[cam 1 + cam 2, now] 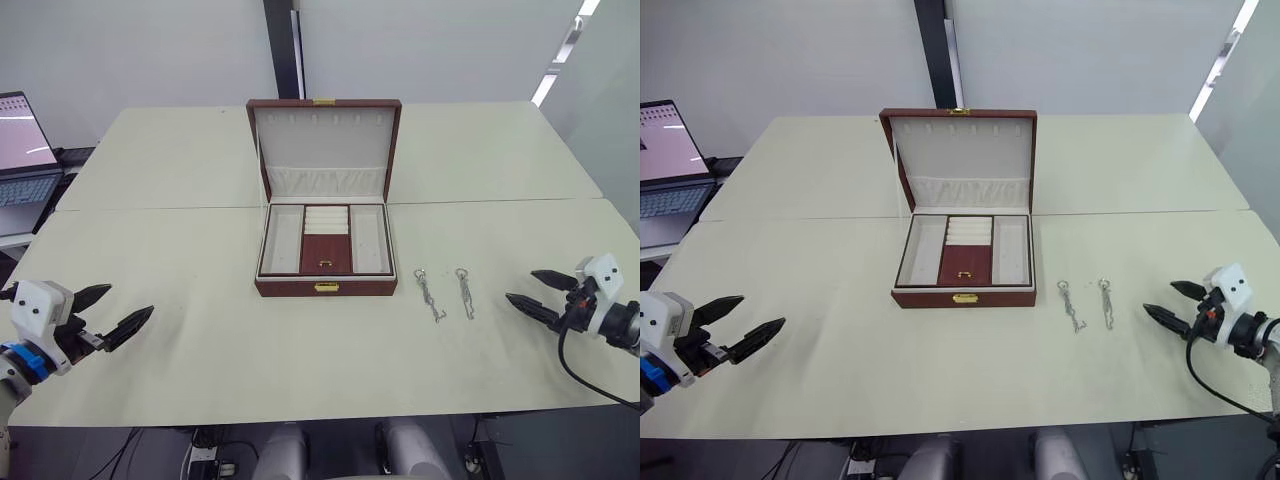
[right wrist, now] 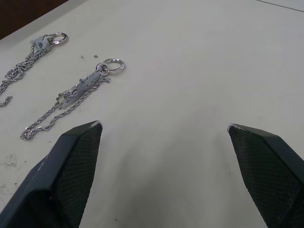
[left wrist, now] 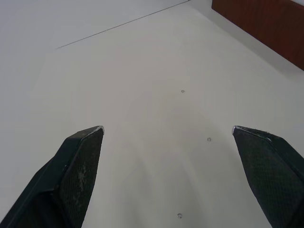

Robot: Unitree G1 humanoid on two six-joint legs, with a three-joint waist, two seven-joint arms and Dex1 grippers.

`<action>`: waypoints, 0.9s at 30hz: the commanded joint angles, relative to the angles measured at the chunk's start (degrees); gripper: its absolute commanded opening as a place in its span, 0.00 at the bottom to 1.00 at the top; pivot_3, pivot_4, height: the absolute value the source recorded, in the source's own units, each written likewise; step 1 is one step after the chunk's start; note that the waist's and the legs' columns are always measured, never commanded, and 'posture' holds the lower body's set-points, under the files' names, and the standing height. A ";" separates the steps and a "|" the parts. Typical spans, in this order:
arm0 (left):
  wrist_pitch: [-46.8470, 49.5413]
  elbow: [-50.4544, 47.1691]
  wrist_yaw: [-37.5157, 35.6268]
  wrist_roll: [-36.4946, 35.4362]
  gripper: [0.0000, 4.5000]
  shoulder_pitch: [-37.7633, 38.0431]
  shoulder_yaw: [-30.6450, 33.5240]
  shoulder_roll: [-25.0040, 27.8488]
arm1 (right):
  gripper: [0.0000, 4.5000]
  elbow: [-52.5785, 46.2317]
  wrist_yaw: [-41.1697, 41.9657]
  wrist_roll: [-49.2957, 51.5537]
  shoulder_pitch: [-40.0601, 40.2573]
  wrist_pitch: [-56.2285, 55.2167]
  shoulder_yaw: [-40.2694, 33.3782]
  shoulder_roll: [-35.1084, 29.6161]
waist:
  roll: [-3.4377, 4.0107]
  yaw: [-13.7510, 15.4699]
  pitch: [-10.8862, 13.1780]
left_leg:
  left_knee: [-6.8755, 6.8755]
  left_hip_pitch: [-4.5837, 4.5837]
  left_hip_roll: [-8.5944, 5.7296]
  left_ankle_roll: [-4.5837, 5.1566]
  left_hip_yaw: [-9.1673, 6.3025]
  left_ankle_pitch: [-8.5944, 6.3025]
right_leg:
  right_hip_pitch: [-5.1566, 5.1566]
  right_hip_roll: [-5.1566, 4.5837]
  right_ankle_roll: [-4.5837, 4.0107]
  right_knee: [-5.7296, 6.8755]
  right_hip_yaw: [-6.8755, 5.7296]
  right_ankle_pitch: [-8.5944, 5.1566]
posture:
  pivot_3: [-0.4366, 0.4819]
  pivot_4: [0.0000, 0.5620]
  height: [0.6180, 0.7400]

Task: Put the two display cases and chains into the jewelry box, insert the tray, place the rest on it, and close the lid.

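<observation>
I see the jewelry box (image 1: 325, 285) in the middle of the table (image 1: 200, 340), with the lid (image 1: 324, 145) standing open behind it. The tray (image 1: 326, 240) is already sitting inside the box, its brown middle section between two cream compartments.

Two chains (image 1: 447, 293) lie on the table to the right of the box, side by side, one (image 1: 429, 294) near the box and the other (image 1: 464, 292) further right. They are apart from each other and from the box.

My right gripper (image 1: 535, 290) hovers near the right edge of the table, with its jaws wide apart and pointing toward the chains. In the right wrist view, the closer chain (image 2: 76, 97) lies just ahead of one finger (image 2: 71, 161), not between the two.

My left gripper (image 1: 110, 310) is at the left front of the table, well apart from the box, jaws also spread open with only bare table between them
</observation>
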 commanded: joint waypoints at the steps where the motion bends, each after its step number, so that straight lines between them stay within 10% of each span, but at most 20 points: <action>1: -0.97 -0.82 -0.08 -0.11 1.00 0.33 2.29 0.18 | 1.00 -0.19 0.02 0.36 -0.68 -1.04 -0.71 -0.98 | 0.00 0.00 0.00 | 0.00 0.00 0.00 0.00 0.00 0.00 | 0.00 0.00 0.00 0.00 0.00 0.00 | 0.48 0.27 1.00; 15: 0.01 -7.41 0.14 -1.86 1.00 0.04 0.99 -1.47 | 1.00 -5.42 -2.60 3.06 1.15 2.46 -2.65 0.53 | 0.00 0.01 0.00 | 0.01 0.00 0.00 0.00 0.00 0.00 | 0.00 -0.01 0.00 0.02 0.00 0.00 | 0.48 0.27 1.00; 27: 5.04 -26.20 -3.11 -3.77 1.00 -7.45 -16.77 -4.74 | 1.00 -26.20 -21.12 4.56 5.30 12.39 -1.49 10.94 | 0.00 0.44 -0.01 | 0.04 -0.02 -0.01 -0.01 -0.04 0.01 | 0.02 -0.01 0.01 0.04 -0.02 0.01 | 0.48 0.27 1.00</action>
